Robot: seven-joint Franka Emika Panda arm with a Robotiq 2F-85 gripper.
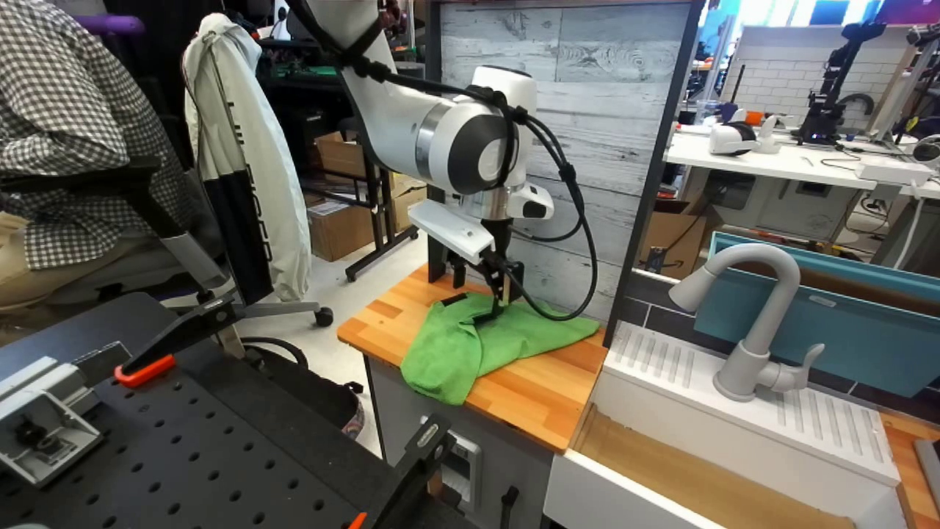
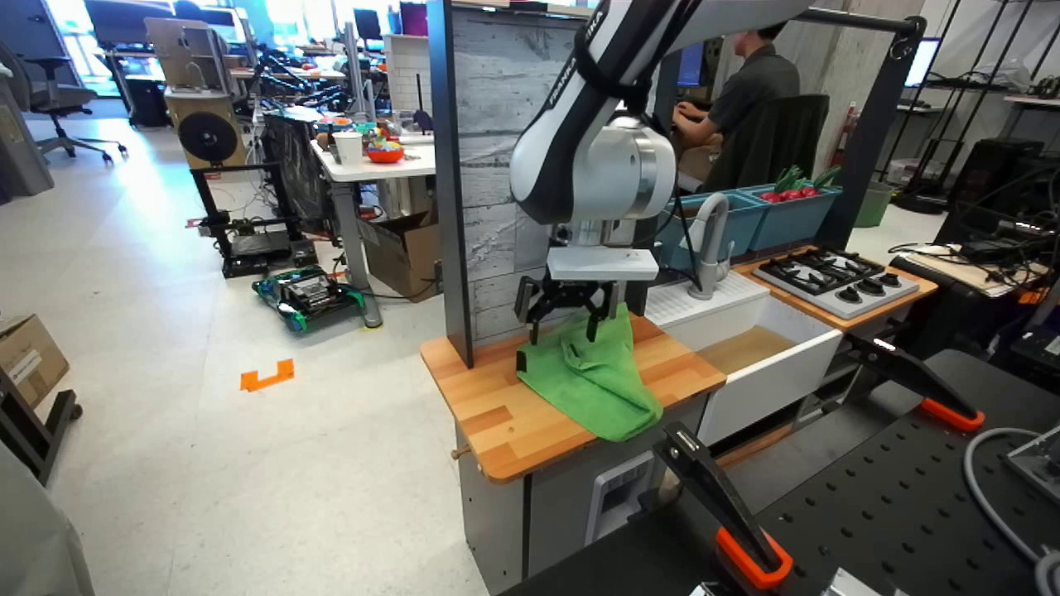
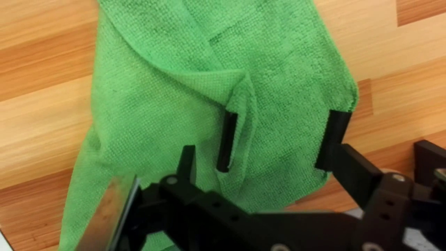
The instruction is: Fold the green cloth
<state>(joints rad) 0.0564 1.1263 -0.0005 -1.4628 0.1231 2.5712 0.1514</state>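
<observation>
The green cloth lies crumpled and partly folded over itself on the wooden counter, in both exterior views (image 1: 444, 360) (image 2: 613, 401). One end hangs a little over the counter's front edge. In the wrist view the cloth (image 3: 150, 104) shows a raised fold in the middle. A black strip (image 3: 227, 143) sits at that fold, and another black strip (image 3: 333, 134) sits on the cloth's right edge. My gripper (image 2: 563, 335) points down over the cloth. In the wrist view the gripper (image 3: 263, 150) is open, with its fingers wide apart and only cloth below, nothing held.
The wooden counter (image 1: 536, 408) carries the cloth. A grey plank wall panel (image 1: 587, 147) stands right behind the arm. A white sink (image 1: 661, 433) with a grey faucet (image 1: 764, 323) adjoins the counter. A black perforated table (image 1: 183, 455) with clamps stands in front.
</observation>
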